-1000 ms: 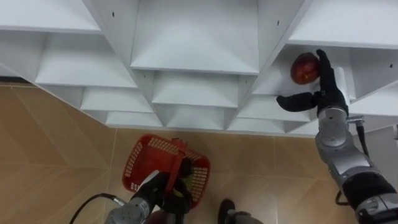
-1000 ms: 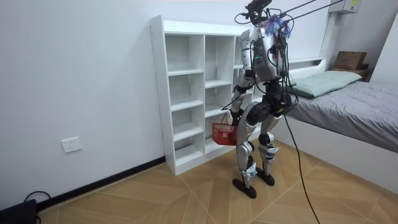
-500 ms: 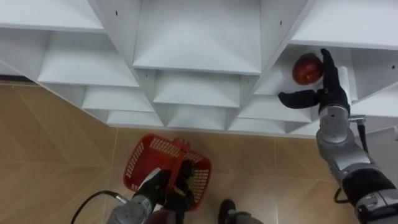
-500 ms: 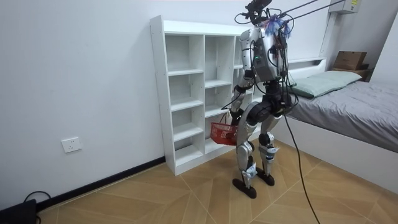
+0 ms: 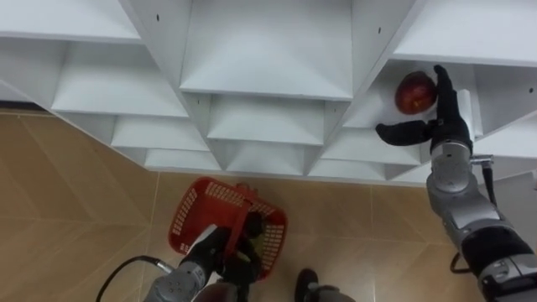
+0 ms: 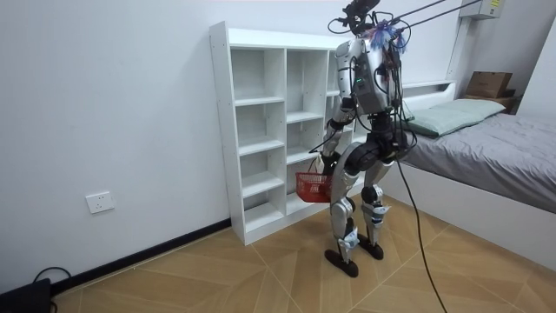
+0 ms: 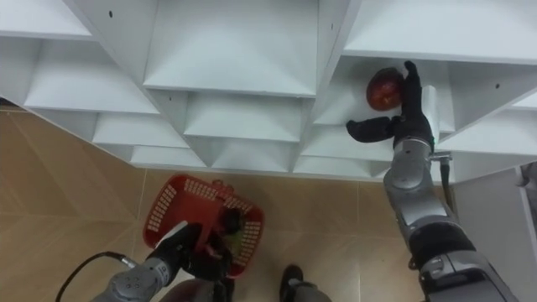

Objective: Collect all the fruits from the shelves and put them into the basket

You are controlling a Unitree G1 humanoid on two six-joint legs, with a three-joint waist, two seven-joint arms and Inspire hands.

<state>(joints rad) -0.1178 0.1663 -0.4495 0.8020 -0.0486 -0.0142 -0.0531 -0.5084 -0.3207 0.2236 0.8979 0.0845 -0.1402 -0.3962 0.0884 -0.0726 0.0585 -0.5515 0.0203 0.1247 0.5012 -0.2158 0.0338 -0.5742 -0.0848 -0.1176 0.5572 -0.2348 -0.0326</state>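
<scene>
Nearest us, at six o'clock in the eye view, our left hand (image 5: 225,254) has its fingers curled round the handle of a red basket (image 5: 195,215), which hangs low over the floor (image 5: 67,193). We cannot tell whether any fruit lies in it.

Farther out, at two o'clock, our right hand (image 5: 443,126) reaches into the white closet (image 5: 264,50). Its fingers stand straight and its thumb spreads wide, so it grips nothing. A red apple (image 5: 413,92) rests on the shelf there, at eleven o'clock from the palm and just beside the fingers. We cannot tell if they touch.

We judge this to be the reach for the apple. Next, the hand should slide toward nine o'clock until the palm meets the fruit. It should then close round the fruit and bring it down to the basket.
</scene>
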